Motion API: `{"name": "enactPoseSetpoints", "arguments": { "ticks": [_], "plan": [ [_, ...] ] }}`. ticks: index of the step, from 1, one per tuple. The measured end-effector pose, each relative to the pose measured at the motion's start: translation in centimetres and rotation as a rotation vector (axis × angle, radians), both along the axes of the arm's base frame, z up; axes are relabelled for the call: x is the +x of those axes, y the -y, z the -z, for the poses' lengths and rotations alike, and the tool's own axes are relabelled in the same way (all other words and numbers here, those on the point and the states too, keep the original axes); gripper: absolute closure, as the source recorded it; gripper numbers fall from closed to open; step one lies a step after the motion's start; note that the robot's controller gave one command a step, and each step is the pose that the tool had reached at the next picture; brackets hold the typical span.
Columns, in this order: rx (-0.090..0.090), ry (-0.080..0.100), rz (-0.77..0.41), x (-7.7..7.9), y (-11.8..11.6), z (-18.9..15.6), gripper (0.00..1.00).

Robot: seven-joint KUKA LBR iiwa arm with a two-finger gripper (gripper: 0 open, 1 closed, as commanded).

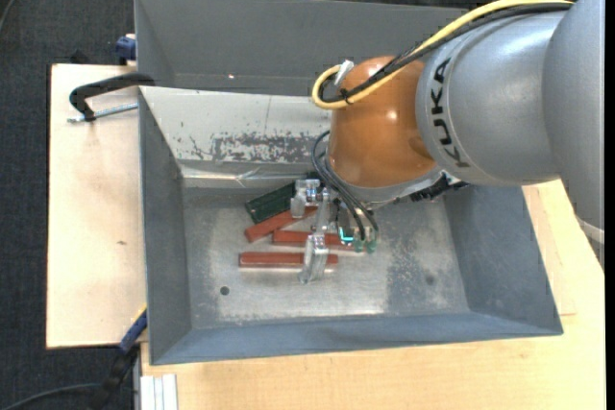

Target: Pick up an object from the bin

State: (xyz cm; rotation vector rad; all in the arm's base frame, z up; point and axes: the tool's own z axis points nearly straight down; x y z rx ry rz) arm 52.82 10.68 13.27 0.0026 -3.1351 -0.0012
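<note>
The KUKA arm [500, 101] comes in from the right of the frame, and its orange wrist cover [380, 125] hangs over the middle of the grey metal bin [163, 245]. Below the cover, the gripper [312, 226] is down at the bin floor at frame centre. Its two metal fingers [315, 256] stand apart, one toward the back wall and one toward the front, and are not closed on anything. A red-brown bar [288, 236] lies between them. A second red-brown bar [269, 258] lies just in front of it, reaching the front finger. A dark green flat piece [271, 203] sits just behind, left of the rear finger.
</note>
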Motion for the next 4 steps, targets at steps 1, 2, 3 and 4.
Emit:
{"name": "enactPoseSetpoints", "arguments": {
  "ticks": [1,2,3,4],
  "plan": [
    [0.001,0.009,0.380,-0.2,-0.7,6.2,0.00],
    [0.005,0.024,0.381,0.2,-0.7,5.6,1.00],
    [0.006,0.016,0.330,0.0,-6.3,-6.2,1.00],
    [0.004,0.018,-0.008,0.8,-9.6,-19.7,1.00]
  ]
}}
